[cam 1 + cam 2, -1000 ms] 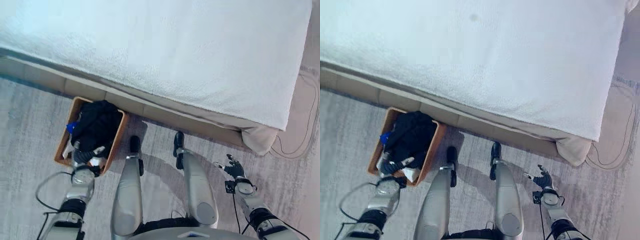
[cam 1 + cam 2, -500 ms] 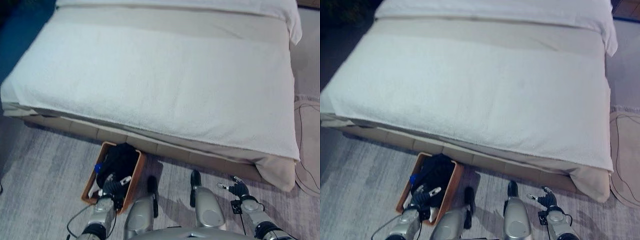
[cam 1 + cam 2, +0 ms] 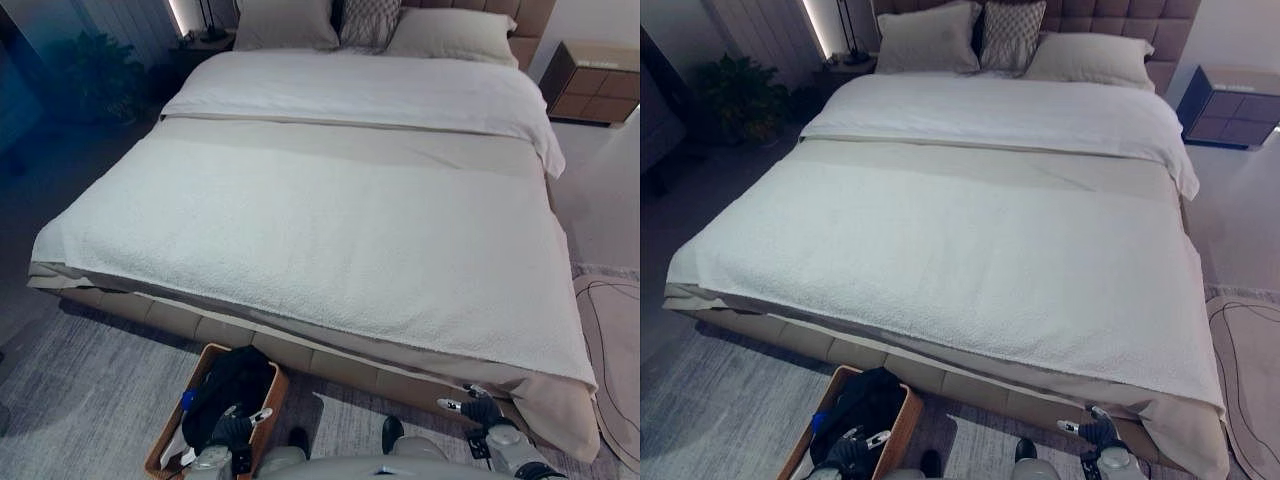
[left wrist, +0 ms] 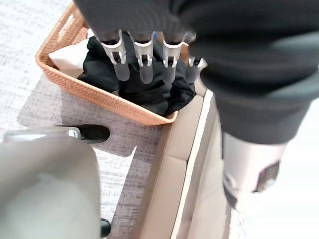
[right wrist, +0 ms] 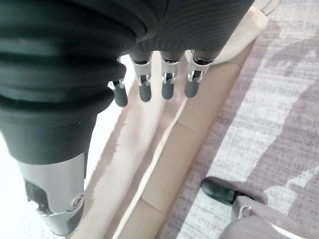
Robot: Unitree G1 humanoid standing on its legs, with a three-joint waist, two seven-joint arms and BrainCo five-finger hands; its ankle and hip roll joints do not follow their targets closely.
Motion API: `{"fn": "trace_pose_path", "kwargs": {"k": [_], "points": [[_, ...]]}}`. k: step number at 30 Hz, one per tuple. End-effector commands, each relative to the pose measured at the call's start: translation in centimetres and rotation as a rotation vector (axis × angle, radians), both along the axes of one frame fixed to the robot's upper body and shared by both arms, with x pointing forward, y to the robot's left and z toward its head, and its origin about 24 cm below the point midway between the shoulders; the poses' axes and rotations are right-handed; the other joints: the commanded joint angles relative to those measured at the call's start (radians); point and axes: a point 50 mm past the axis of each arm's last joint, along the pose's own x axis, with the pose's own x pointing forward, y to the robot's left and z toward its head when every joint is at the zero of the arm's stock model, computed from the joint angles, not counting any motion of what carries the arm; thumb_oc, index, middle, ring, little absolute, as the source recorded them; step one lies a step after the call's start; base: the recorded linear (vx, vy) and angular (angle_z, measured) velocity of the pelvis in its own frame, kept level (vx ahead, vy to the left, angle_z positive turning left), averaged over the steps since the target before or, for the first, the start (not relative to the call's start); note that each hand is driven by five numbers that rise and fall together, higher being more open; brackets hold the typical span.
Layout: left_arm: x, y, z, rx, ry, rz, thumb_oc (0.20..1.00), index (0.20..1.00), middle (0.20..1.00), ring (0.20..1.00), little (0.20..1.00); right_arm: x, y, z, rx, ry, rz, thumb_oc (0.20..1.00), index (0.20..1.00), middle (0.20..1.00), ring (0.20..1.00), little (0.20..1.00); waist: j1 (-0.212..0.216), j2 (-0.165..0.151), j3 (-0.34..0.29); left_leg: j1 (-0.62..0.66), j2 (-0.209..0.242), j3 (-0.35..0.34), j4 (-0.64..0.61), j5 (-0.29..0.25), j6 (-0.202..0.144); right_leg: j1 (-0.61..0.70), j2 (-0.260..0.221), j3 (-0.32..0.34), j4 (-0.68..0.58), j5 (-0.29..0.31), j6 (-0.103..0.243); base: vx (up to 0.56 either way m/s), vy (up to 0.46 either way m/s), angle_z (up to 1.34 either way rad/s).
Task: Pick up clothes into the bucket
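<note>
Both hands empty, fingers relaxed
Dark clothes (image 3: 232, 392), soft and light, fill lower-left basket (image 4: 107, 99); left hand (image 4: 149, 59) hangs above, right hand (image 3: 478, 410) lower right

No text, label or number can be read anywhere.

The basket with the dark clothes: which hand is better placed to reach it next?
Probably the left hand: it hovers open right above the basket. The right hand is far off, by the bed corner.
</note>
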Motion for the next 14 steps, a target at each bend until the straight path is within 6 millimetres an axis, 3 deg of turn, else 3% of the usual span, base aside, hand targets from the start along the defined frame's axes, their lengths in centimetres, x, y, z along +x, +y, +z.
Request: {"fn": "trace_pose_path", "kwargs": {"k": [1, 14], "points": [[0.43, 1.15, 0.2, 0.053, 0.008, -0.021, 1.0, 1.0, 1.0, 1.0, 1.0, 0.73, 1.24, -0.15, 0.051, -0.012, 0.02, 1.0, 1.0, 1.0, 1.0, 1.0, 0.01, -0.078, 0.02, -0.038, -0.072, 0.018, 0.063, -0.032, 0.015, 0.049, -0.037, -0.016, -0.004, -0.023, 0.039, 0.05, -0.015, -0.04], [0.49, 0.55, 0.11, 0.041, 0.013, -0.079, 1.0, 1.0, 1.0, 1.0, 1.0, 0.03, 1.73, -0.67, 0.055, 0.044, 0.069, 1.0, 1.0, 1.0, 1.0, 1.0, 0.007, -0.077, -0.017, 0.032, -0.066, 0.021, 0.001, -0.029, 0.016, 0.107, -0.033, -0.029, -0.028, -0.029, 0.04, 0.01, -0.001, -0.02]]}}
